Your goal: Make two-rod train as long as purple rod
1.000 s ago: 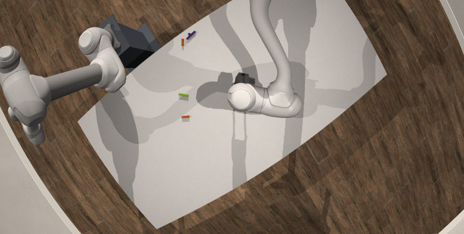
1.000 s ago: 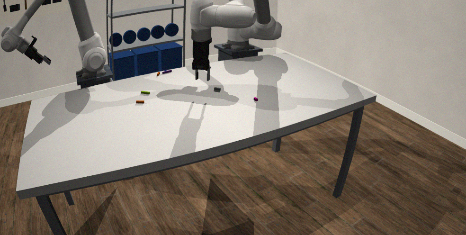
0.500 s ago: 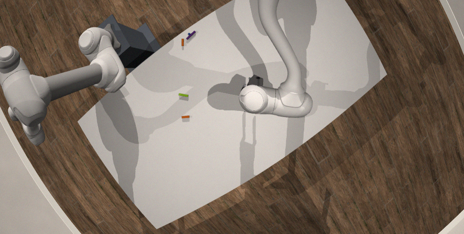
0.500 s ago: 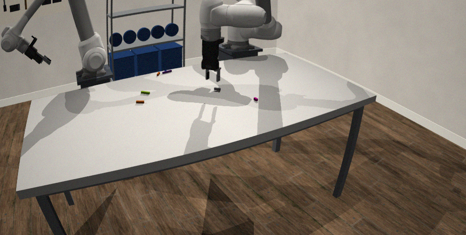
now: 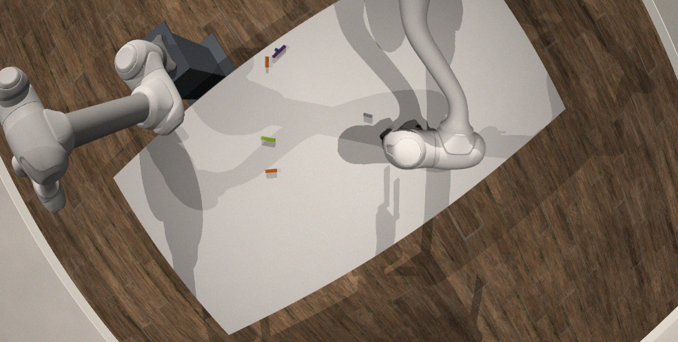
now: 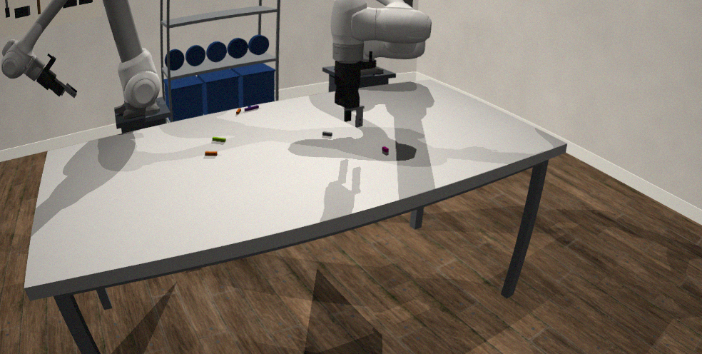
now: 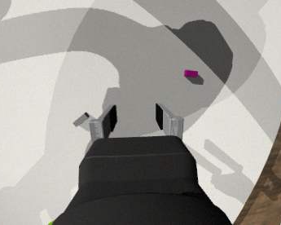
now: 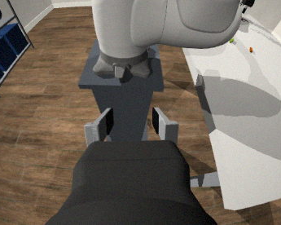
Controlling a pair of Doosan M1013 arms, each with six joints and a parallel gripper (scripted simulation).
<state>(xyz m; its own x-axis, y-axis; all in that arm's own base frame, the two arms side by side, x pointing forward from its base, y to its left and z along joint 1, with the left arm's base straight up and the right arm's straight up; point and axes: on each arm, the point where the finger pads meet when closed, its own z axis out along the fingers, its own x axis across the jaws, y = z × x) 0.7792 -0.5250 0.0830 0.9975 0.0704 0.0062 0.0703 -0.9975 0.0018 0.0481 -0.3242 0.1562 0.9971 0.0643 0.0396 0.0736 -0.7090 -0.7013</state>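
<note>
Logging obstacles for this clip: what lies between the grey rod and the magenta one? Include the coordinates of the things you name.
Only shadow (image 6: pixel 356 145) on the table between the grey rod (image 5: pixel 368 115) (image 6: pixel 327 133) (image 7: pixel 81 119) and magenta rod (image 6: pixel 384 149) (image 7: pixel 190 73), seen in the exterior view.

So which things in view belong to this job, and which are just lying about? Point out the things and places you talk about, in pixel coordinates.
Job:
- purple rod (image 5: pixel 282 48) (image 6: pixel 252 108), the measure
- magenta rod (image 6: pixel 384 149) (image 7: pixel 190 73) plus either orange rod (image 5: pixel 271 170) (image 6: pixel 210 153) (image 8: pixel 251 50), or lime rod (image 5: pixel 268 138) (image 6: pixel 219 139) (image 7: pixel 52 222) (image 8: pixel 231 41) plus blue rod (image 5: pixel 276 49)

Lying about:
- grey rod (image 5: pixel 367 115) (image 6: pixel 327 133) (image 7: pixel 82 119), unmatched
- shelf unit (image 6: pixel 278 32) (image 8: pixel 19 23)
</note>
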